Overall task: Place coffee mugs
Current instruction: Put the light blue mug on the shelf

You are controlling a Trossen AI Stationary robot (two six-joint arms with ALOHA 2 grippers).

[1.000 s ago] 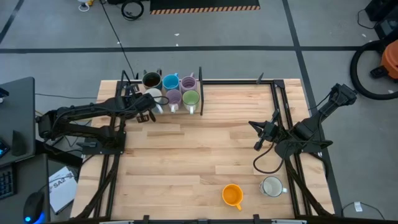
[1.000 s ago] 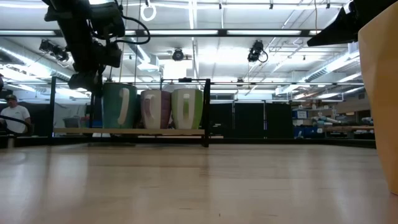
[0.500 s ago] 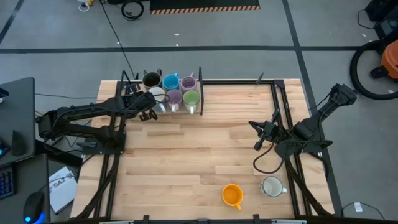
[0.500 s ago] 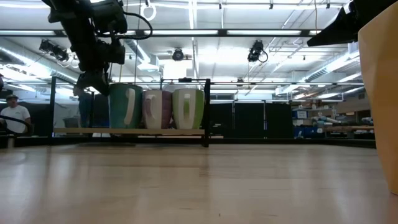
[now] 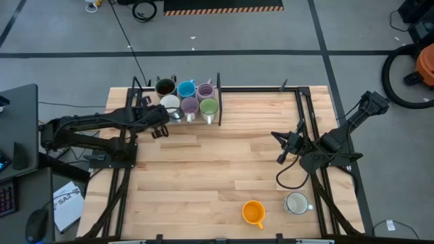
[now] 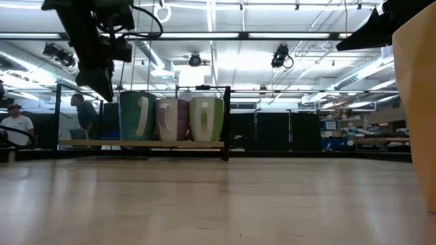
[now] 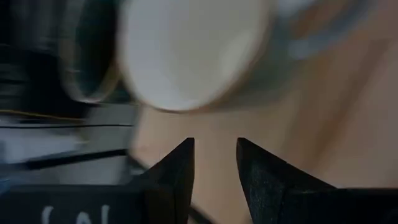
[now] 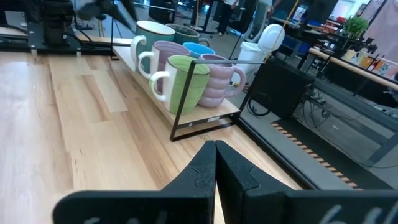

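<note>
Six coffee mugs stand on a low wooden rack (image 5: 218, 102) at the table's far left: dark brown (image 5: 165, 87), blue (image 5: 186, 89) and lilac (image 5: 205, 90) behind, white (image 5: 170, 104), lilac (image 5: 190, 106) and green (image 5: 208, 107) in front. An orange mug (image 5: 253, 212) and a second white mug (image 5: 296, 202) stand on the table near its front edge. My left gripper (image 5: 158, 129) hovers open just left of the rack's white mug (image 7: 186, 50), with nothing between its fingers. My right gripper (image 8: 216, 163) is shut and empty at the table's right side.
Black frame rails run along the table's left, far and right sides. The wide middle of the wooden tabletop (image 5: 217, 163) lies bare between the arms. A cable loops below my right arm (image 5: 288, 177). People stand in the room beyond the table (image 6: 13, 129).
My left gripper has drawn back a little from the rack's white mug, toward the table's near edge, rising slightly and rolling at the wrist; its fingers stay open.
</note>
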